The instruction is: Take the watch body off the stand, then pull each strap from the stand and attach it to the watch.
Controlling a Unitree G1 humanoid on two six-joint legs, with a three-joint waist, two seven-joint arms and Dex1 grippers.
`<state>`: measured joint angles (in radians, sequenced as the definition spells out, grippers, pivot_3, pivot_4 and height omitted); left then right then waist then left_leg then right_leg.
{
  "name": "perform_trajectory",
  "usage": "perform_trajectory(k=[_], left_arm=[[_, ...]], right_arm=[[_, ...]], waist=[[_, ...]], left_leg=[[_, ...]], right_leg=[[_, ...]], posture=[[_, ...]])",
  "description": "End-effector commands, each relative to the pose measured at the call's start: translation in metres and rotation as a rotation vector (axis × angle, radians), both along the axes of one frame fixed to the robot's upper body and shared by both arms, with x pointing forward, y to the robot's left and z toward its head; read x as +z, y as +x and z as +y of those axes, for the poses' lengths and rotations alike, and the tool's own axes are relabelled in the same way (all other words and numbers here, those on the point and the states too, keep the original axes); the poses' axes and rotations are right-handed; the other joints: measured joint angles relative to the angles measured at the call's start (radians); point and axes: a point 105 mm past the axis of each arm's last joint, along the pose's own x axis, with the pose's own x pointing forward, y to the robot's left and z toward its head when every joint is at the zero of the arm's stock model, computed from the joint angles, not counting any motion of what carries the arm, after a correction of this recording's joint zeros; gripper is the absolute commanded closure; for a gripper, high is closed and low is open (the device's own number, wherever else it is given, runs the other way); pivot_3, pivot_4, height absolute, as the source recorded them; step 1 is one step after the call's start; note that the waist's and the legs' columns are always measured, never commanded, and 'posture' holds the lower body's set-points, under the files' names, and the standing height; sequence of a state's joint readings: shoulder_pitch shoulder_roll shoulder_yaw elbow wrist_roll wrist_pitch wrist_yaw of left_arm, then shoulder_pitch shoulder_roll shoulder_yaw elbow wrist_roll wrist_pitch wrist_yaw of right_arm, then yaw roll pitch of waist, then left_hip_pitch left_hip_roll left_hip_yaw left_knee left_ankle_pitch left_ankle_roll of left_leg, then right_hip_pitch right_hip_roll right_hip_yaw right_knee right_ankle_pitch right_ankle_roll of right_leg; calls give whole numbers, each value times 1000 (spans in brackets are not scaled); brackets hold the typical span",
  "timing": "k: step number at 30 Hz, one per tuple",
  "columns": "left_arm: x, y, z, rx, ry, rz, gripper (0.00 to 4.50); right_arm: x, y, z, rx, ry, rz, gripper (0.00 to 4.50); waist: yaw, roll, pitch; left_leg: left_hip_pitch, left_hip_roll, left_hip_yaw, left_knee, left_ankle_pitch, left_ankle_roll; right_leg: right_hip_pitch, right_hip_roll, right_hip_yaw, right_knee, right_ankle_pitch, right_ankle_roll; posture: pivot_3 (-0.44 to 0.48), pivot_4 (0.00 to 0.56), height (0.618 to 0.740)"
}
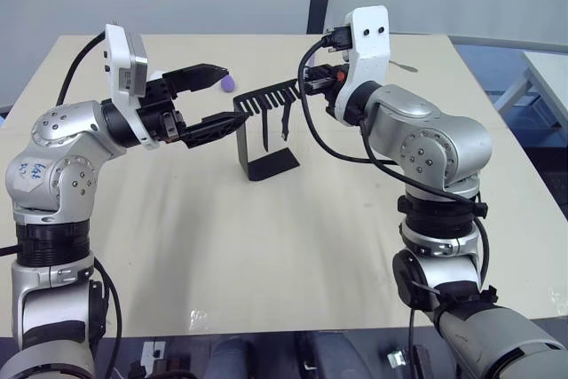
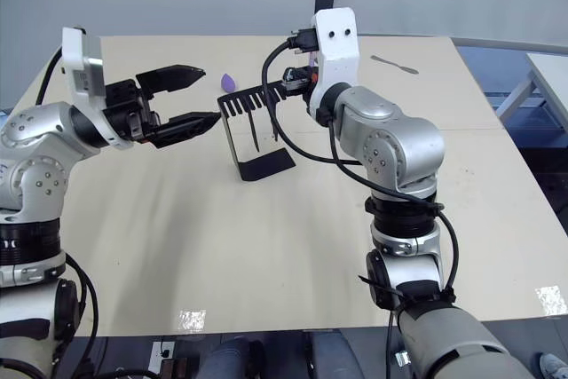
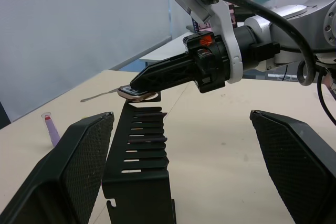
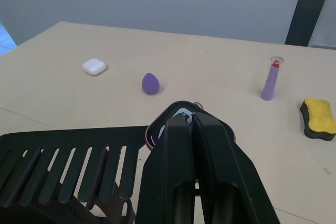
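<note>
Right wrist view shows the right gripper [image 4: 188,124] with its fingers shut just above the watch body [image 4: 176,120], which sits at the end of the top arm of the stand [image 1: 263,135]. Two dark straps [image 1: 274,128] hang from the comb slots. The left gripper [image 1: 217,95] hovers just beside the stand with fingers spread apart, grasping nothing.

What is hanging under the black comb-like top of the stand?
Two narrow dark straps hang down through the slots of the black bent metal stand, above its flat base. Their top ends are hidden by the slotted arm, so how they hook on cannot be seen.
</note>
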<state>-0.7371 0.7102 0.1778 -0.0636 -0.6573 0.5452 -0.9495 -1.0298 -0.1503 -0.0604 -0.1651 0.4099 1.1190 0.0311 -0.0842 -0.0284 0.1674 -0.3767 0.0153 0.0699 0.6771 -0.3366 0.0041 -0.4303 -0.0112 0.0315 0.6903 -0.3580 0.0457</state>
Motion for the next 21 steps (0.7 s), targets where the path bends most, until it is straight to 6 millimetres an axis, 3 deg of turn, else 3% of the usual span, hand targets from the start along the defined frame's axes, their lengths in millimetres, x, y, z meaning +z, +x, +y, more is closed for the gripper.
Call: perform_trajectory(k=[1,4,10,11,21], left_arm=[[13,-3,2,9,-5,-59,0],[13,-3,0,4,-6,-60,0],[13,-3,-1,-8,-2,-62,0],[13,-3,-2,-10,-1,-63,0],[14,-4,-3,-19,6,-72,0]], right_arm=[[30,-14,3,52,21,-109,4289],[40,-18,1,128,-8,-155,3119],[43,-22,-8,421,-96,-163,256],[42,-21,-10,463,-120,-163,59],[33,11,-19,590,-207,-135,59]], waist=[[0,0,0],[1,0,0],[4,0,0],[4,0,0],[1,0,0]], left_leg=[[0,0,0,0,0,0],[0,0,0,0,0,0],[0,-1,-1,1,0,0],[0,-1,-2,1,0,0],[0,-1,-2,1,0,0]], right_leg=[[0,0,0,0,0,0],[0,0,0,0,0,0],[2,0,0,-1,0,0],[2,0,0,-1,0,0],[1,0,0,-1,0,0]], posture=[[0,150,740],[0,150,740],[0,150,740],[0,150,740],[0,150,740]])
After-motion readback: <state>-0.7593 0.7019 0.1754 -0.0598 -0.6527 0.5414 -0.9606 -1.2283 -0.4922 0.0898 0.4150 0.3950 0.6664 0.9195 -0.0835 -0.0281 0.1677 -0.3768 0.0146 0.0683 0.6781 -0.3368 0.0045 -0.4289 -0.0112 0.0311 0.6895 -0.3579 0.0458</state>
